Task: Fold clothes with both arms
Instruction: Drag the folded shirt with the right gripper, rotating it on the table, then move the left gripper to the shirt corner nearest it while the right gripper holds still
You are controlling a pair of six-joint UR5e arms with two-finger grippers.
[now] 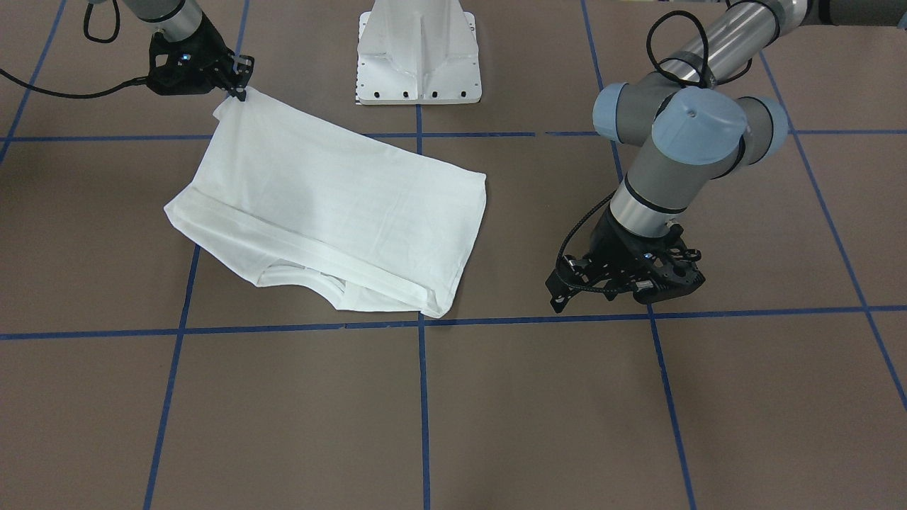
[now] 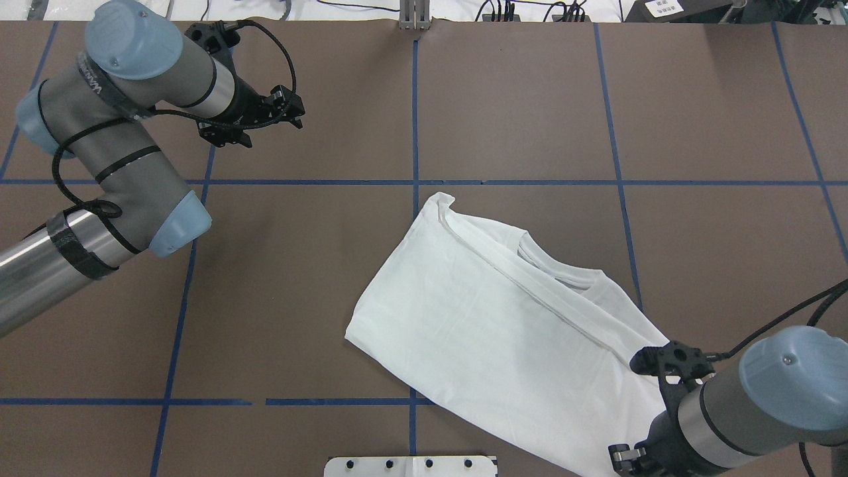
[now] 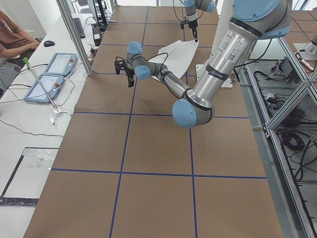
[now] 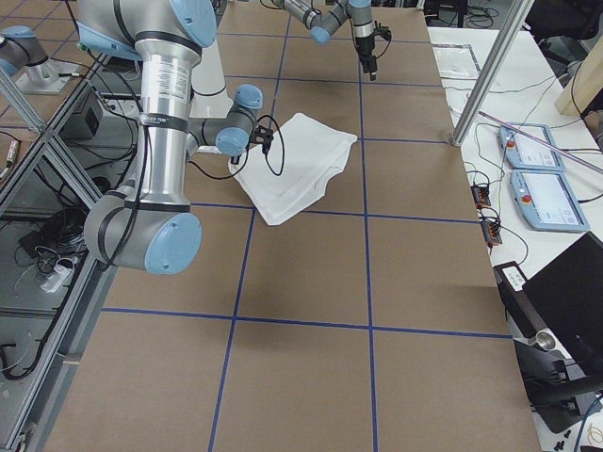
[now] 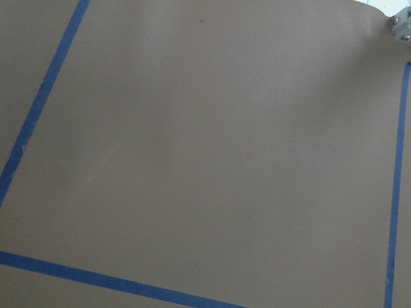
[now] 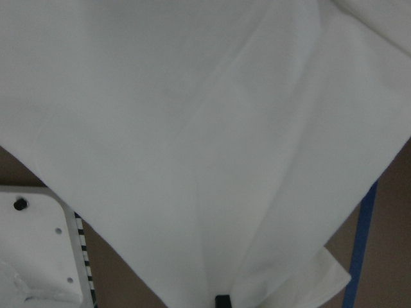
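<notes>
The white shirt [image 1: 333, 205] lies folded and slanted on the brown table [image 1: 496, 411], with its ribbed collar [image 2: 555, 266] showing along the far edge. My right gripper [image 1: 239, 86] is shut on one corner of the shirt and holds it a little above the table, close to the robot's base. The right wrist view is filled with white cloth [image 6: 192, 128] hanging from that grip. My left gripper [image 1: 560, 290] hovers open and holds nothing, over bare table well to the side of the shirt [image 2: 503, 331]. The left wrist view has only table and blue tape.
The white pedestal base [image 1: 418, 57] stands just beside the lifted corner. Blue tape lines [image 1: 423, 397] grid the table. Along the far side stands a bench with two tablets [image 3: 49, 74], cables and a seated person [image 3: 12, 37].
</notes>
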